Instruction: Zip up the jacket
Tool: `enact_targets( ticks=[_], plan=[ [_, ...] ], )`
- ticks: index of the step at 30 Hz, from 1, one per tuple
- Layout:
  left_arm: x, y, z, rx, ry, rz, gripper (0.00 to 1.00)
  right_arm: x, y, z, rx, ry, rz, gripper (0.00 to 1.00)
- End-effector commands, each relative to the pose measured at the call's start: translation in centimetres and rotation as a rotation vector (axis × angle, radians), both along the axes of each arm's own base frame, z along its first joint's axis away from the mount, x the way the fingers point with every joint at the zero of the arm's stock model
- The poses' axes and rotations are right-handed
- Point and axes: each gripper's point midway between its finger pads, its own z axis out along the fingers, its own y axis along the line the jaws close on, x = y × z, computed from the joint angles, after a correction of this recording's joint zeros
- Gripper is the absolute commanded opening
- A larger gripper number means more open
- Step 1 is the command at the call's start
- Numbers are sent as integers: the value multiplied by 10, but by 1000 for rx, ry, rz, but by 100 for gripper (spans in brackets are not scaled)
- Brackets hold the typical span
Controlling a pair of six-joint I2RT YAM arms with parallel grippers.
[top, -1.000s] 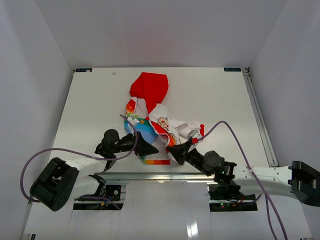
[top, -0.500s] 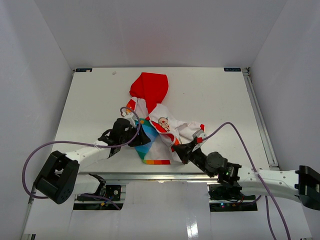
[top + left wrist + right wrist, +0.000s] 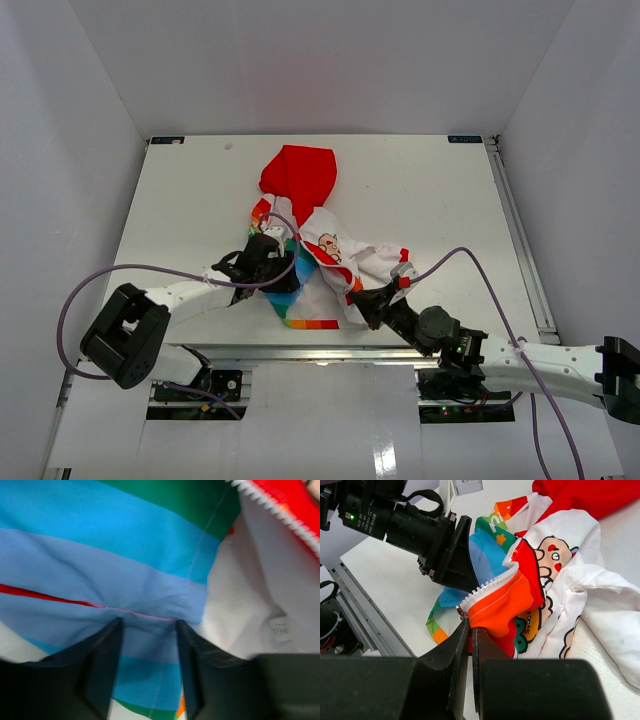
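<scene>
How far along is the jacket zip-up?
Done: nothing is zipped. The jacket lies open and rumpled on the table.
In hand: the right claw is shut on the orange hem corner, at the bottom of one row of zipper teeth. The left claw is open, its fingers either side of the rainbow-striped panel.
Left: grip the other side, join the two edges, then run the zip up.

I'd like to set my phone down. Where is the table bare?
Bare table lies left of the jacket, right of it up to the side rail, and beyond the red hood. The near middle is crowded: left gripper and right gripper meet the jacket there.
</scene>
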Motion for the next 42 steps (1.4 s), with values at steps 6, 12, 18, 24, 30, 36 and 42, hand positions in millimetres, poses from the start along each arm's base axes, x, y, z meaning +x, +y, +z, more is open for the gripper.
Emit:
enact_targets(
  ticks=[6, 12, 18, 24, 30, 36, 42],
  plan=[
    [4, 22, 8, 81, -41, 119, 2, 3, -1, 9, 42, -5, -14, 8],
    [2, 25, 39, 36, -81, 153, 0, 4, -2, 7, 35, -4, -20, 8],
    [-2, 48, 38, 60, -82, 294, 0, 5, -2, 8, 35, -5, -22, 8],
    [-10, 79, 24, 105, -71, 467, 0, 6, -3, 8, 28, -5, -28, 8],
    [-14, 104, 28, 79, -110, 623, 0, 7, -1, 8, 25, -4, -24, 8],
    [-20, 124, 31, 65, -130, 731, 0, 7, -1, 8, 24, -3, -24, 8],
    [-27, 147, 42, -4, -186, 883, 1, 6, 0, 9, 26, -1, -14, 8]
  ],
)
